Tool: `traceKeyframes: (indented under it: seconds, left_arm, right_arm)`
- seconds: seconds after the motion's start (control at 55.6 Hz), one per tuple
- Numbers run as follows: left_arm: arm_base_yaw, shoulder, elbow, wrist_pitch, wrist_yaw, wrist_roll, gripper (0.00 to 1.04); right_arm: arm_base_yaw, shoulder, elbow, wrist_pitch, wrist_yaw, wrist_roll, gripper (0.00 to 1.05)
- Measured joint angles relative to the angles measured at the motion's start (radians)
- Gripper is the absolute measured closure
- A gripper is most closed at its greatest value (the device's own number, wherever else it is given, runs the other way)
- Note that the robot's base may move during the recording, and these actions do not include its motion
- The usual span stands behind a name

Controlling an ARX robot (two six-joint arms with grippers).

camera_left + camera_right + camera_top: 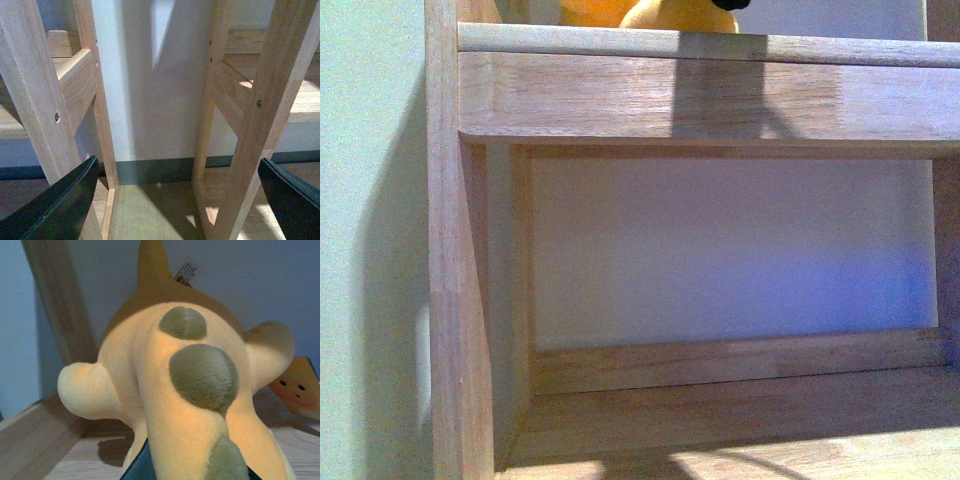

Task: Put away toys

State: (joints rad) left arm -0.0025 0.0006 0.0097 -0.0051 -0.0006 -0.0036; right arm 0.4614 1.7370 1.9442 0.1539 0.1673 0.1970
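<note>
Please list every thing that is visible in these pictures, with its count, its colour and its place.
Plush toy: one, orange-yellow with olive patches, on the upper shelf.
Small orange item with a face: one, on the same shelf beside the toy; what it is cannot be told.
Wooden shelf unit: one, light wood, against a pale wall.
Second wooden frame: one, light wood, beside the first frame on the floor.
Left gripper: dark fingers apart, empty.
Right gripper: dark part under the toy; state unclear.
</note>
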Motion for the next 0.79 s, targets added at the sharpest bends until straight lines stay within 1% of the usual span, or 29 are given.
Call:
traceKeyframes:
  seconds: [0.198, 0.36, 0.54, 0.647, 0.683, 0.791]
  left_arm:
    - [0.0, 0.0, 0.0, 0.0, 0.0, 0.0, 0.06]
    - [0.0, 0.0, 0.0, 0.0, 0.0, 0.0, 0.06]
    - [0.0, 0.0, 0.0, 0.0, 0.0, 0.0, 0.06]
    - [0.0, 0.0, 0.0, 0.0, 0.0, 0.0, 0.06]
    - [0.0, 0.0, 0.0, 0.0, 0.0, 0.0, 0.06]
    - [0.0, 0.0, 0.0, 0.0, 0.0, 0.0, 0.06]
  right_arm:
    - [0.053, 0.048, 0.044, 0.0, 0.023, 0.032, 0.98]
    - [0.058, 0.05, 0.044, 0.001, 0.024, 0.078, 0.98]
    - [0.058, 0.05, 0.044, -0.006, 0.027, 0.079, 0.98]
    - [0.055, 0.048, 0.041, -0.004, 0.03, 0.078, 0.81]
    - [0.055, 0.048, 0.039, -0.002, 0.029, 0.077, 0.78]
    - [0.049, 0.043, 0.035, 0.006, 0.031, 0.076, 0.62]
